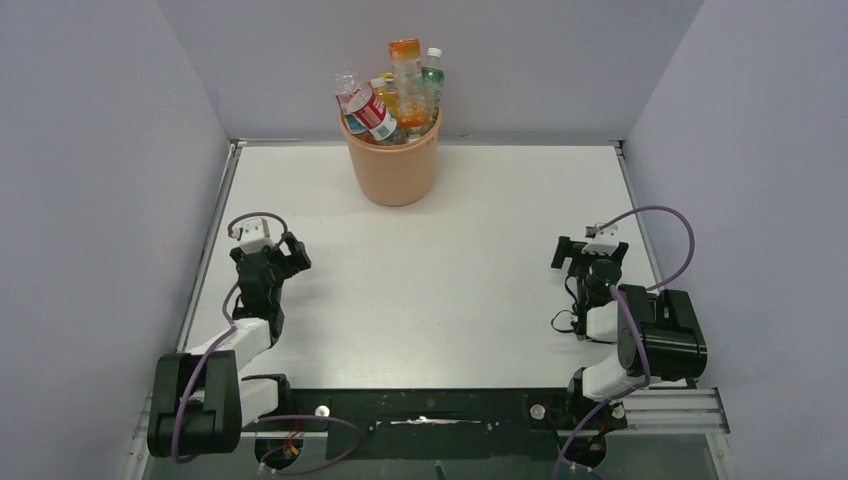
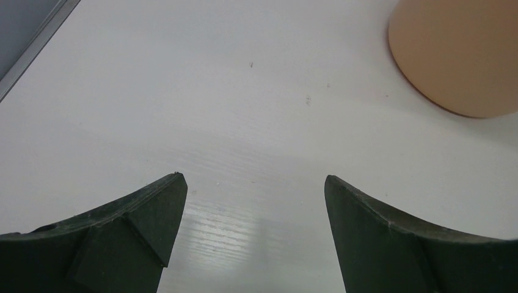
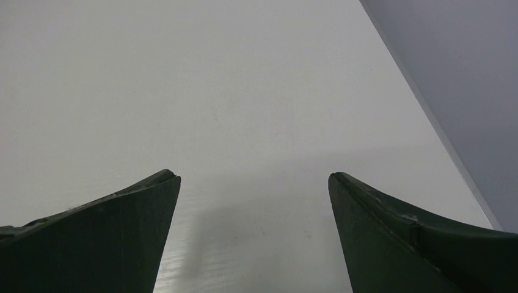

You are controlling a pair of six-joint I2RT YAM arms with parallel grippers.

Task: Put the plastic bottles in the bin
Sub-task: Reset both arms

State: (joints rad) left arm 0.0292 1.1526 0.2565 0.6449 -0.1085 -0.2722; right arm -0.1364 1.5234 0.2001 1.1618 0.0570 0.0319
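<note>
**Top view.** Shows a round, tapering peach-orange plastic bin point(image 1: 392, 170) well ahead of both grippers, off to the right of the left gripper point(image 1: 293, 252) and off to the left of the right gripper point(image 1: 588, 254). Packed with small plastic bottles point(image 1: 385, 100): clear ones with red and green labels plus a taller orange-capped one, heaped above the rim, several leaning. No bottle visible anywhere on the smooth white table point(image 1: 450, 270) around either gripper. Judging by that, probably done with loading. Both grippers low over the table near its side edges, spread at the jaws, gripping nothing.

**Left wrist.** Looks out between the parted dark fingers of the left gripper point(image 2: 253, 201), empty. Ahead, bare white surface with a faint grain and a few specks. Ahead and to the right, only the lower wall of the bin point(image 2: 458, 55).

**Right wrist.** Right gripper point(image 3: 253, 201) equally wide apart and empty. Ahead, plain white tabletop with a soft sheen. Close on the right, a plain grey wall point(image 3: 464, 61).

**Finishing well.** Keep both arms back from the heaped bin and avoid nudging it, for fear of tipping out the leaning bottles. Worth checking behind the bin, hidden in all three views.

**Surface and room.** Flat, slightly glossy, boxed in by grey panels on three sides.
</note>
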